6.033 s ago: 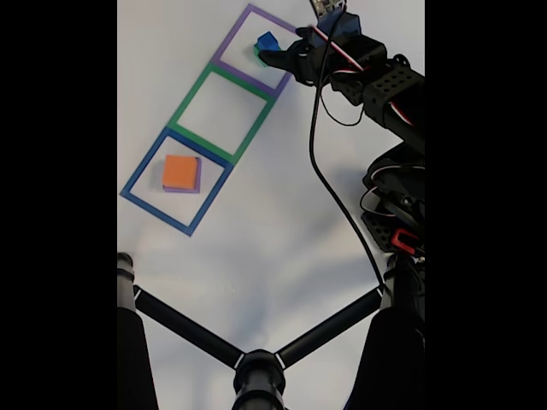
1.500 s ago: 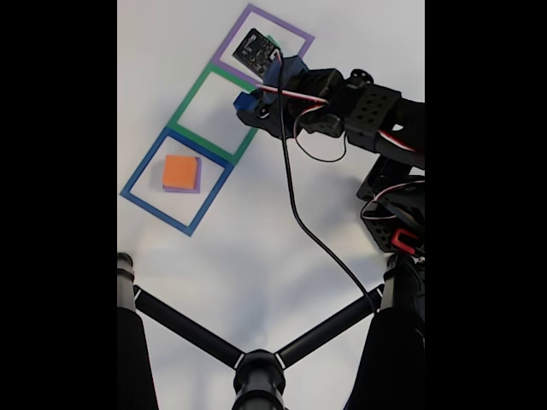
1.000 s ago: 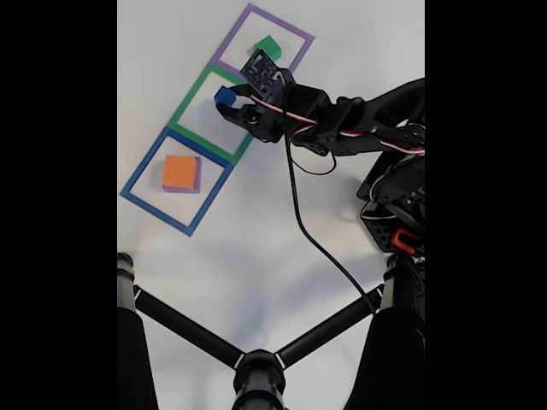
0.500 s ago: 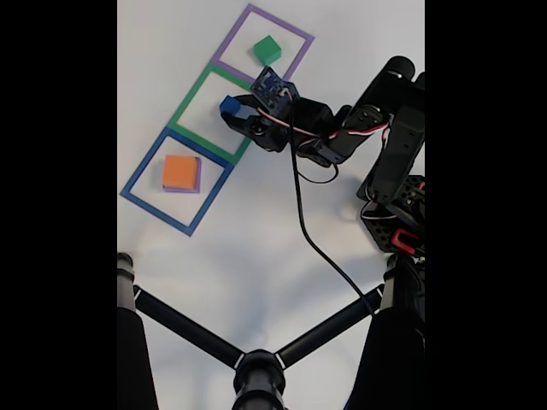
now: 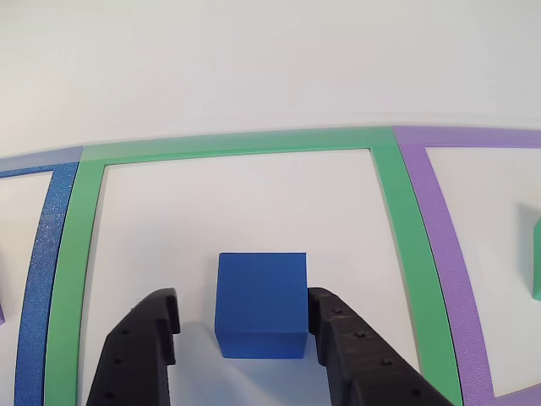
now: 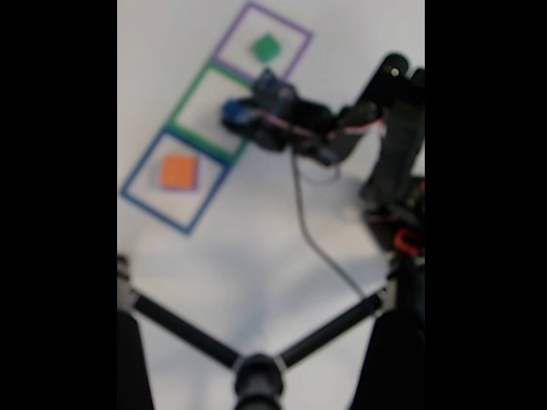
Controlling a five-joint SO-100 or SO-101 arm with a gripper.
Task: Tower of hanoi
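Nearest the lens in the other view, the tool (image 5: pixel 241 326) brackets the blue cube (image 5: pixel 261 304) with its two black fingers (image 5: pixel 139 355). The right finger lies against the cube's right face, while a narrow strip of white surface (image 5: pixel 254 68) shows between the left finger and the cube's left face. The jaws thus stand moderately parted about the cube; whether any clamping force remains cannot be told. The cube appears to sit flat on the surface inside the green frame (image 5: pixel 406 220), near that frame's middle and roughly midway between its side bars.

Judged from this layout, the step in hand is the release of the smallest block in the middle frame. To do it well, the fingers should part evenly until both are clear of the cube, since the right finger in contact could drag or twist the foam as it goes. The withdrawal should then run straight up or straight back, never sideways.

Beyond the cube, the blue frame (image 5: pixel 38 279) lies to the left and the purple frame (image 5: pixel 448 245) to the right, where an edge of the green block (image 5: pixel 536 258) is cut off by the border.

The fixed view is blurred, yet it places the green block (image 6: pixel 267 47) alone in the purple frame and the orange block (image 6: pixel 178 171) inside the blue frame; the purple block under it can just be made out.
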